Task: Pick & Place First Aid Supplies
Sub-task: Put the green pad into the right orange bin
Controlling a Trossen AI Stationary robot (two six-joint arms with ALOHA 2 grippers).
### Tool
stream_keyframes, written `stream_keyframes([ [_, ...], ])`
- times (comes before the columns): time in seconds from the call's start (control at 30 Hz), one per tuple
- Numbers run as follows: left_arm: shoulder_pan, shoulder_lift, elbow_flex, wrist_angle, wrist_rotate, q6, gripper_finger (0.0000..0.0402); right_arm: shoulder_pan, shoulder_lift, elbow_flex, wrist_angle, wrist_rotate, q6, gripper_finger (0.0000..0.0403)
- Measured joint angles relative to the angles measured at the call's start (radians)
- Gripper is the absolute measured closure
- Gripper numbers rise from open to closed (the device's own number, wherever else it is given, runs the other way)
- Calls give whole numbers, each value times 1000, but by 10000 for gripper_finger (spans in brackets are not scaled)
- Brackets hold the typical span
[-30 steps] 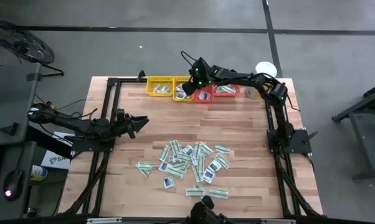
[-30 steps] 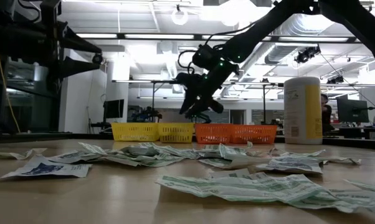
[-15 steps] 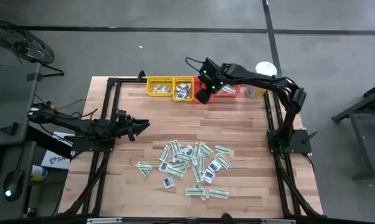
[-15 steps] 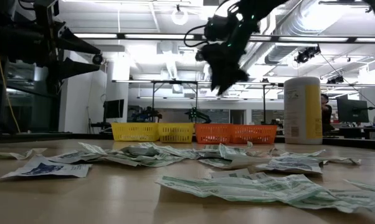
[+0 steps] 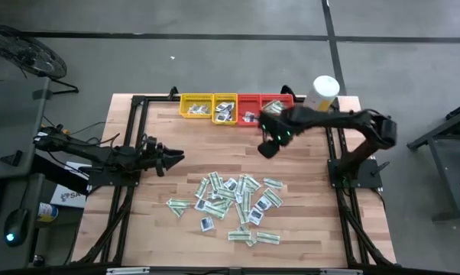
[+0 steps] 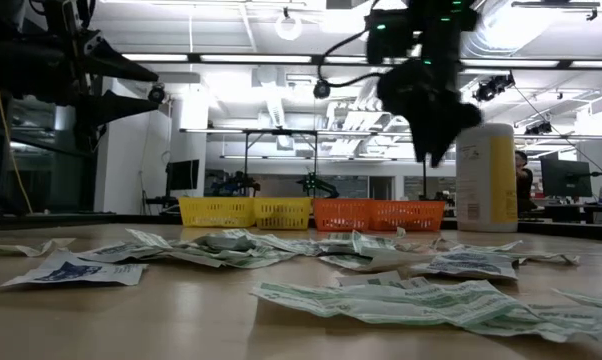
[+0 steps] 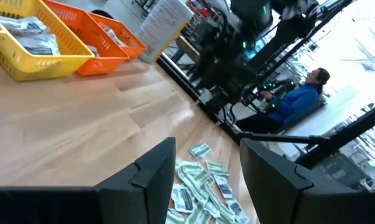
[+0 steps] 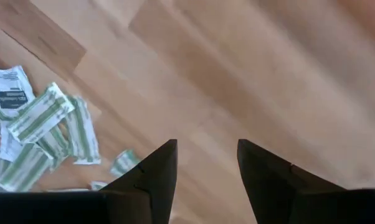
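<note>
The first aid supplies (image 5: 234, 202) lie as a loose pile of flat packets on the wooden table's near middle; they also show in the low view (image 6: 381, 290) and the right wrist view (image 8: 44, 124). More packets lie in the yellow trays (image 5: 207, 105) and red trays (image 5: 264, 103) at the far edge. My right gripper (image 5: 268, 145) hangs open over bare wood between trays and pile, pointing down (image 8: 206, 149), with nothing between its fingers. My left gripper (image 5: 176, 156) is open (image 7: 206, 146), level, at the table's left, short of the pile.
A tall white-and-yellow canister (image 5: 322, 92) stands at the far right corner beside the red trays. Black frame rails (image 5: 134, 137) run along the table's left and right sides. Bare wood (image 5: 215, 149) lies between trays and pile. A person sits in the room beyond (image 7: 303, 99).
My right gripper has left the trays at the far edge and swung toward the table's near and right side, out over the bare wood. It has risen a little and tipped so that it points down. The packets on the table lie as before.
</note>
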Motion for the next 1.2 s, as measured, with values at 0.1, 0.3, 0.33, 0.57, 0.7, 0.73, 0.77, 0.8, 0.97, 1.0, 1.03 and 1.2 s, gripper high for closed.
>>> stream_keyframes([
  [0.1,0,0,0,-2,18,0,223,68,-91,-146,100,12,189,242],
  [0.3,0,0,0,-6,38,0,223,200,-238,-363,270,77,506,242],
  [0.33,0,0,0,-6,41,0,223,220,-255,-391,289,85,548,242],
  [0.57,0,0,0,-16,41,0,223,354,-288,-544,455,103,794,242],
  [0.7,0,0,0,-22,41,-11,223,423,-288,-594,517,136,911,242],
  [0.73,0,0,0,-22,41,-11,223,439,-288,-601,524,144,936,242],
  [0.77,0,0,0,-22,42,-11,223,455,-288,-606,532,150,959,242],
  [0.8,0,0,0,-22,43,-12,223,471,-288,-610,541,154,982,242],
  [0.97,0,0,0,-27,43,-12,223,546,-285,-613,548,200,1083,242],
  [1.0,0,0,0,-30,43,-12,223,559,-285,-613,546,210,1101,242],
  [1.03,0,0,0,-31,43,-13,223,573,-285,-613,543,220,1120,242],
  [1.2,0,0,0,-54,58,-15,223,613,-284,-613,544,240,1184,242],
])
